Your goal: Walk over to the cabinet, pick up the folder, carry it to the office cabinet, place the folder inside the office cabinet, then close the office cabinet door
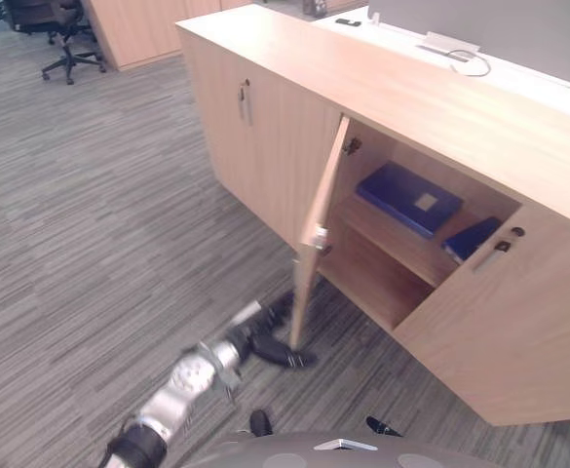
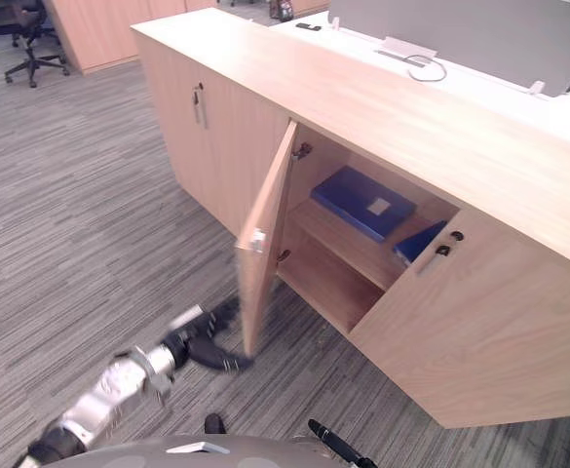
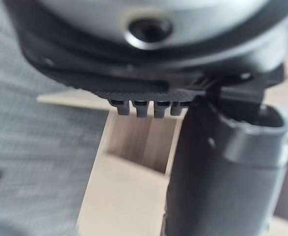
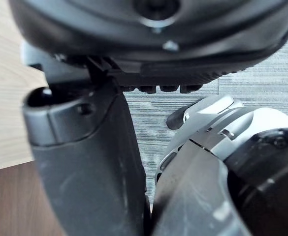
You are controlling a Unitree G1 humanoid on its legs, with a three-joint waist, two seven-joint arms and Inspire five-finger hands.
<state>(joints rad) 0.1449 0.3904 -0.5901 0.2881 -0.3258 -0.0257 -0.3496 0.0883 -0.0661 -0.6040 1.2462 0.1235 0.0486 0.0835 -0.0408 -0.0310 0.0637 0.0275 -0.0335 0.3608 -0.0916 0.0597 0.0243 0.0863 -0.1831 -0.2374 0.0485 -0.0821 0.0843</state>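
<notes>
The office cabinet (image 1: 401, 93) is a long, light wood unit with one door (image 1: 322, 210) swung out about square to its front. On the shelf inside, a blue folder (image 1: 408, 198) with a white label lies flat. My left hand (image 1: 265, 343) hangs low at the door's bottom edge, on its outer side, with its fingers straight. The left wrist view shows its thumb (image 3: 222, 172) against the wooden door. My right hand (image 2: 331, 444) hangs relaxed by my side, holding nothing.
A second blue folder (image 1: 472, 238) leans on the same shelf, partly behind the closed right door (image 1: 499, 322). More closed doors with handles (image 1: 246, 102) run to the left. A white desk (image 1: 460, 54) stands behind the cabinet and an office chair (image 1: 65, 39) far left on the grey carpet.
</notes>
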